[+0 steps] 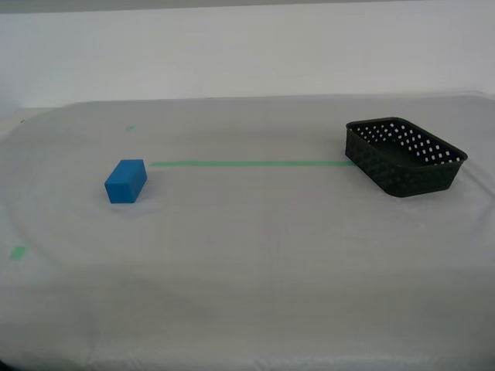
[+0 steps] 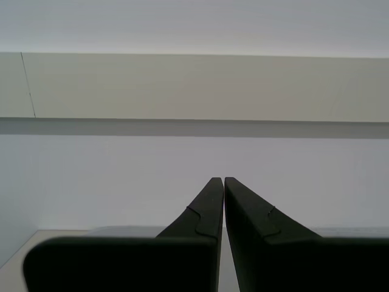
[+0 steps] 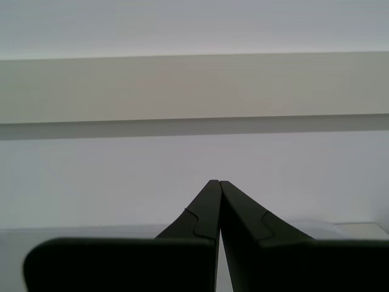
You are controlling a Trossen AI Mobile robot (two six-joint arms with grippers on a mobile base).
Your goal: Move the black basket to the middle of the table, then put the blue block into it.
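Note:
The black basket (image 1: 405,156) stands on the table (image 1: 247,255) toward the exterior view's right, its perforated walls showing and nothing visible inside. The blue block (image 1: 126,181) lies on the cloth toward the exterior view's left, well apart from the basket. Neither arm appears in the exterior view. My first gripper (image 3: 218,182) is shut with nothing between its fingertips and faces a pale wall. My second gripper (image 2: 222,179) is also shut on nothing, pointing at the same kind of wall. Neither wrist view shows the basket or the block.
A thin green tape line (image 1: 251,163) runs across the cloth from near the block to the basket. Small green tape marks (image 1: 17,252) lie at the exterior view's left. A white wall (image 1: 247,54) rises behind the table's far edge.

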